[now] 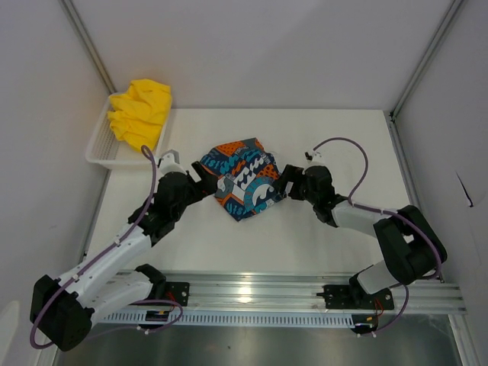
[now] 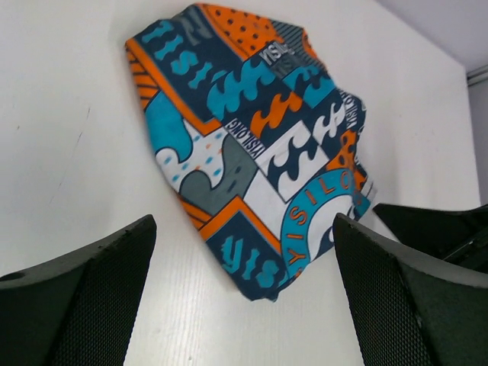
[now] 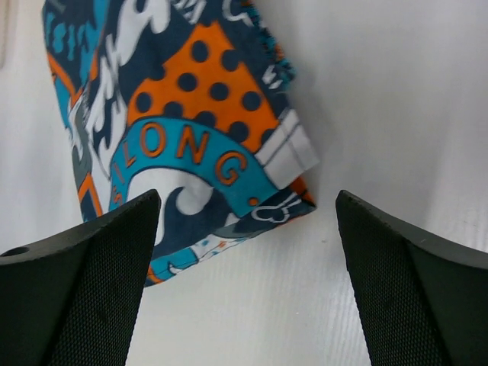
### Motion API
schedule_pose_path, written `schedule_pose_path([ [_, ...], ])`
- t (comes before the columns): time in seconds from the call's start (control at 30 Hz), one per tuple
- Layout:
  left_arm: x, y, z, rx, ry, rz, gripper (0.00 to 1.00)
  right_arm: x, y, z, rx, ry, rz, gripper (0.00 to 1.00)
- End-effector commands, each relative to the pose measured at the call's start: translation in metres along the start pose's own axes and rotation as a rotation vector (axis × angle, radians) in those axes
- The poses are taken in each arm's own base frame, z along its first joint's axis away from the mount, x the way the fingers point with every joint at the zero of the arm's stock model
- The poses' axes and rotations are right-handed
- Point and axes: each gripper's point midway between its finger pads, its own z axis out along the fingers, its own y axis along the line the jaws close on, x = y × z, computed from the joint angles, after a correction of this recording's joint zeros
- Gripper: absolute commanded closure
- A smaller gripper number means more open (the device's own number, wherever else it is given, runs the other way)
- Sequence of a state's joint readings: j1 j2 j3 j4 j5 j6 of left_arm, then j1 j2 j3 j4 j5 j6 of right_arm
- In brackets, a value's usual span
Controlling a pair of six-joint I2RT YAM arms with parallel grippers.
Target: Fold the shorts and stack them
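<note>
Both end effectors are wide open and holding nothing. The left end effector (image 2: 242, 252) sits just off the left side of the printed shorts (image 1: 242, 187), and the right end effector (image 3: 245, 229) just off the right side. The printed pair lies between them on the worktop (image 1: 305, 236) as a compact bundle that looks folded. The yellow shorts (image 1: 141, 113) are bunched up in the white basket (image 1: 103, 149), well away past the printed pair's far-left side.

Your first risk is right here. The open fingers are very close to the printed pair's edges, so a low sideways move could catch a hem and pull the fold apart. In the right wrist view, the corner nearest that end effector looks loose, with a pale flap sticking out. Lift clear of the printed pair before you swing away.

Next risk is the yellow pair. It spills over the basket rim on the side away from the printed pair, and the basket looks light. A pinch that takes only one layer could tow the basket towards the printed pair, or bring the cloth out twisted.

Then there's the stack. The yellow pair looks like the bigger of the two, so a sloppy fold set on top of the printed pair may hang over it and slide off.
</note>
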State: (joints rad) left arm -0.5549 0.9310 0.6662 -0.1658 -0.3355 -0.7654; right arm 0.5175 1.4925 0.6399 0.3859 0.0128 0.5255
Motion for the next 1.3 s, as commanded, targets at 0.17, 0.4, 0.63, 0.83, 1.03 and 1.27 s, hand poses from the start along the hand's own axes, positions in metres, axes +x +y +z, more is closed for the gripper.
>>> schedule_pose_path([
  [0.17, 0.006, 0.017, -0.008, -0.005, -0.021, 0.046, 0.02, -0.009, 0.0, 0.021, -0.024, 0.041, 0.2, 0.09],
  [0.4, 0.007, 0.022, -0.011, -0.017, -0.017, 0.074, 0.02, -0.013, 0.017, 0.05, -0.108, 0.048, 0.258, 0.48],
  [0.63, -0.002, 0.032, -0.022, -0.046, -0.054, 0.098, 0.02, -0.089, 0.057, 0.041, -0.1, -0.093, 0.086, 1.0],
  [0.83, -0.008, 0.029, -0.026, -0.037, -0.072, 0.103, 0.02, -0.245, 0.165, -0.035, -0.248, -0.366, -0.126, 1.0],
  [1.03, -0.009, 0.028, -0.03, -0.032, -0.061, 0.111, 0.03, -0.342, 0.23, -0.179, -0.401, -0.625, -0.242, 1.0],
  [1.27, -0.009, 0.028, -0.035, -0.013, -0.072, 0.099, 0.03, -0.372, 0.217, -0.336, -0.38, -0.906, -0.238, 1.0],
])
